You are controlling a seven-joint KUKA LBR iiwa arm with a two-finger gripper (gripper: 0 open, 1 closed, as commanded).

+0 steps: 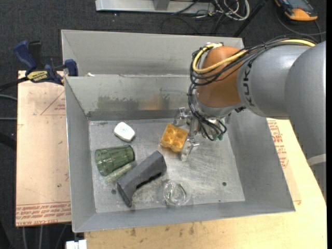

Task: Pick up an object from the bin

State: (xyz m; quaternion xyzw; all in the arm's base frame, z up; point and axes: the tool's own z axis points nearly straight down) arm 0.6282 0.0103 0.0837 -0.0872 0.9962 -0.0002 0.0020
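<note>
My gripper (184,133) hangs low over the middle of the bin floor, open. One fingertip (181,116) is at the far side and the other (188,149) at the near side of an orange-yellow translucent block (172,137), whose right edge lies between them. The block rests on the floor; I cannot tell whether the fingers touch it. A dark grey wedge-shaped block (141,176) lies just to its front left.
A white rounded pebble-like thing (124,131) sits at the back left. A green glass tumbler (114,158) lies on its side by the left wall. A clear glass piece (175,193) is near the front wall. The arm's orange cover and cables hang above the gripper.
</note>
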